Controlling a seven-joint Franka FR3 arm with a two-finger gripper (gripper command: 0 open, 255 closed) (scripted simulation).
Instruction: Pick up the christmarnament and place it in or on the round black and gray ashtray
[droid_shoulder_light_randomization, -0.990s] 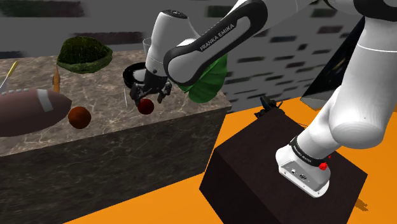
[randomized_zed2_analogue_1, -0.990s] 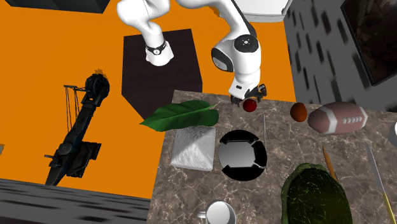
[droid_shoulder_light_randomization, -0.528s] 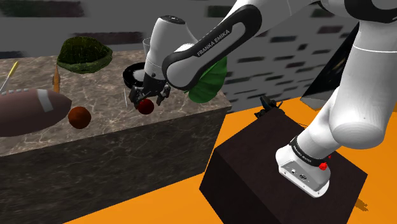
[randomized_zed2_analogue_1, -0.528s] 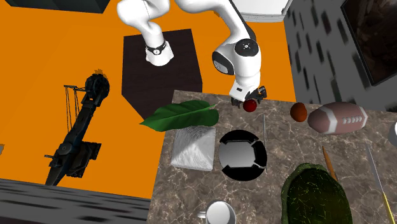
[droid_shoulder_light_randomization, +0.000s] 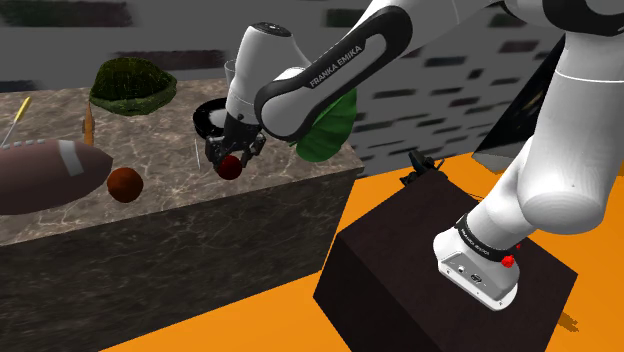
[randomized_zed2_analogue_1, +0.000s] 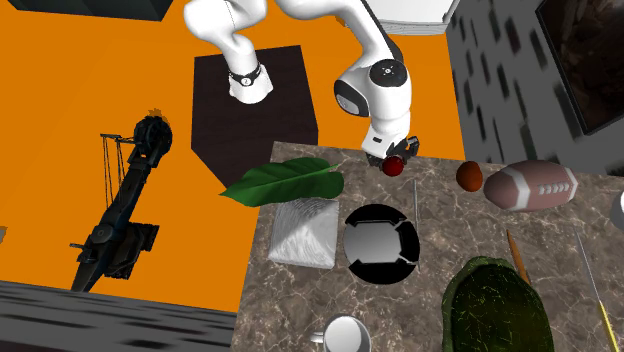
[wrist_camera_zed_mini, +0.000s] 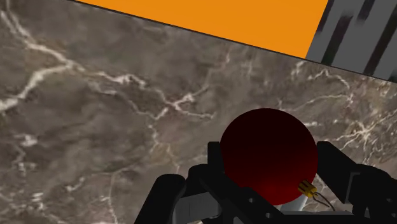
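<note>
A deep red ornament (wrist_camera_zed_mini: 268, 156) with a small gold cap shows between all-black jaws, against a brown marble table (wrist_camera_zed_mini: 95, 127) veined in white. Also pictured: a round black-and-grey ashtray (randomized_zed2_analogue_1: 380, 243), a glossy green leaf (randomized_zed2_analogue_1: 285, 180), a brown football (randomized_zed2_analogue_1: 530, 185) banded in white, a rust-orange ball (randomized_zed2_analogue_1: 469, 175), a mossy dark green bowl (randomized_zed2_analogue_1: 495, 305) and a streaked grey-white cushion (randomized_zed2_analogue_1: 303, 232). The floor (randomized_zed2_analogue_1: 100, 80) is flat orange, the wall (randomized_zed2_analogue_1: 500, 70) grey with black dashes, the arm (randomized_zed2_analogue_1: 372, 95) white, its stand (randomized_zed2_analogue_1: 255, 125) near-black brown.
</note>
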